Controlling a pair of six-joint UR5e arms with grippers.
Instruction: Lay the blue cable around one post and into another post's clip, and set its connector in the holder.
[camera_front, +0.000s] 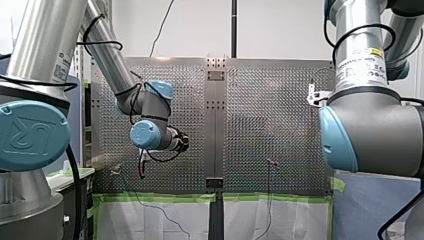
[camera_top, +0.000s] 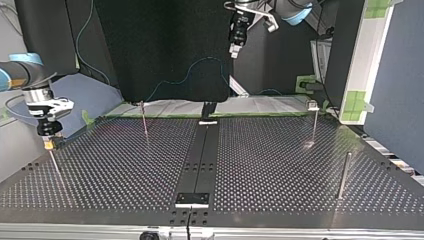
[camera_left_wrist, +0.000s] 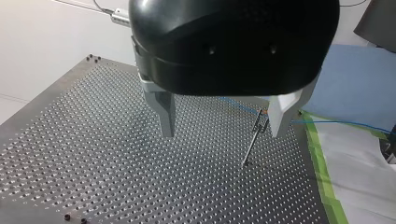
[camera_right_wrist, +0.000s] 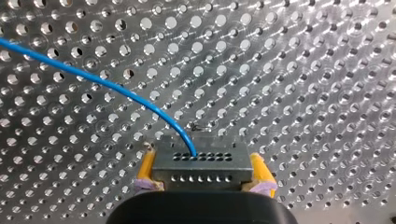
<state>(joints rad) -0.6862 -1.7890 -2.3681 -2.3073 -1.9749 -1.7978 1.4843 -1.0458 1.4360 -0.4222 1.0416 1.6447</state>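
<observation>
Yellow pads (camera_right_wrist: 146, 169) of the right gripper (camera_right_wrist: 201, 173) are clamped on the connector (camera_right_wrist: 201, 164); the left gripper (camera_left_wrist: 223, 133) is held spread.

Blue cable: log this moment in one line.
right gripper: shut on connector | blue cable: runs from connector over perforated table | left gripper: open, empty, clip post ahead

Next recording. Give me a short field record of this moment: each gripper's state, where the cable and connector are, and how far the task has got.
left gripper: fingers open, empty, above the perforated table
right gripper: yellow-padded fingers shut on the connector
blue cable: enters the connector's holed face, curves away over the table
clip post: upright, ahead of the left gripper; cable passes near its top, seating unclear
progress: connector not yet set down
</observation>
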